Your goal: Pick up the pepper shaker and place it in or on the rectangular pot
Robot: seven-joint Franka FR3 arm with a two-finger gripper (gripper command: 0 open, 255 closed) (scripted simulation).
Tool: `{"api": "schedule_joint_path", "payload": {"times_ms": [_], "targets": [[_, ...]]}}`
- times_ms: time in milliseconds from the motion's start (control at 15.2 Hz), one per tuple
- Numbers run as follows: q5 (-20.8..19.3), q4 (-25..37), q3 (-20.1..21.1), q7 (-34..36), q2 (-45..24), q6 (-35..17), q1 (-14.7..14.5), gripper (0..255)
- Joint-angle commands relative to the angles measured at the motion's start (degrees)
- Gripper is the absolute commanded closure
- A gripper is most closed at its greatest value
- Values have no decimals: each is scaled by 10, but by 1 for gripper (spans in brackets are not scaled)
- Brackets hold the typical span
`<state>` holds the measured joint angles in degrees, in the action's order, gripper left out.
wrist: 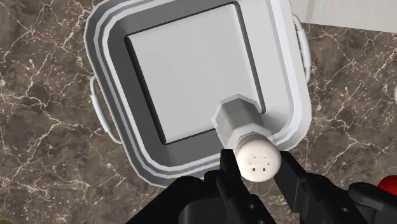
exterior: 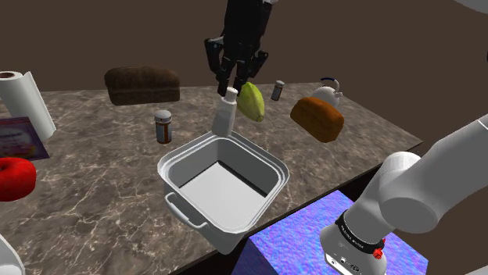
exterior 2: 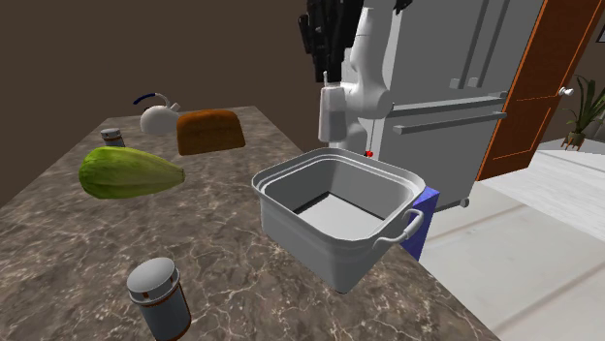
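Observation:
My black gripper (exterior: 231,84) is shut on the cap end of a pale grey pepper shaker (exterior: 224,114), which hangs upright in the air. The shaker (exterior 2: 332,110) hovers just above the far rim of the grey rectangular pot (exterior: 270,198) on the marble counter. In the wrist view the shaker (wrist: 245,130), with its white holed cap, sits between my fingertips (wrist: 256,167) over the inner edge of the pot (wrist: 121,38). The pot (exterior 2: 291,218) has nothing inside and has handles on two sides.
Beside the pot stand a brown jar with a silver lid (exterior: 163,126), a green fruit (exterior: 251,100), a small dark shaker (exterior: 278,90), a bread loaf (exterior: 317,118), a kettle (exterior: 329,92) and a dark loaf (exterior: 141,83). A paper towel roll (exterior: 25,98) and a red object (exterior: 13,176) lie at the shoulder view's left.

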<state>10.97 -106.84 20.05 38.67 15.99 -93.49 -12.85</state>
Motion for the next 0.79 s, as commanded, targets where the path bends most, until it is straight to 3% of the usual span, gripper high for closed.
{"api": "schedule_joint_path", "payload": {"times_ms": [0,66,726], "targets": [[14,-36,-2,0,43,5,-6,255],[21,-52,-4,1,67,12,-9,255],[28,-140,2,-9,80,-63,-14,255]]}}
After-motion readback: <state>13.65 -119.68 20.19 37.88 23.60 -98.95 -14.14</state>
